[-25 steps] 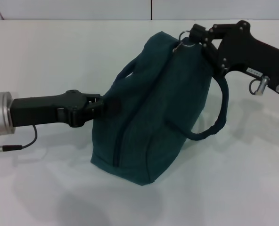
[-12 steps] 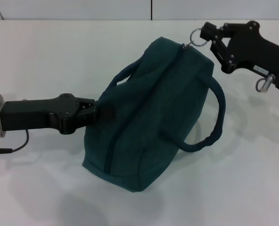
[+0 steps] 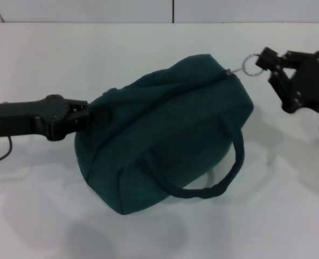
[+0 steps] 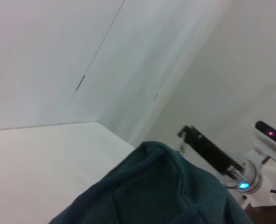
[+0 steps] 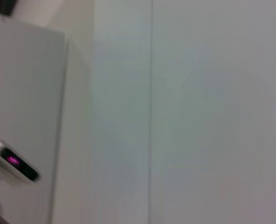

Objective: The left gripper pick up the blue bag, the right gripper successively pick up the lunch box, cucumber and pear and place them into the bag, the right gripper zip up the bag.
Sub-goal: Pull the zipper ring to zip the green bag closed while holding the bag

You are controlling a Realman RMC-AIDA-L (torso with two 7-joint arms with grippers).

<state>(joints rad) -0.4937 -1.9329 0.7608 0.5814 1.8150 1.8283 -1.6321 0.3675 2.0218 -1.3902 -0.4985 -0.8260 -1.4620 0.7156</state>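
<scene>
Blue bag (image 3: 165, 129) lies zipped mid-tabletop (image 3: 68, 54), my left gripper (image 3: 89, 114) clamped on its left end, my right gripper (image 3: 268, 63) pinching the zipper ring pull (image 3: 250, 65) near the far right edge.

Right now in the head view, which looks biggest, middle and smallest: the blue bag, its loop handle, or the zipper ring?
1. The blue bag, by far.
2. Its front loop handle.
3. The metal zipper ring, tiny, pinched by the right gripper.
</scene>
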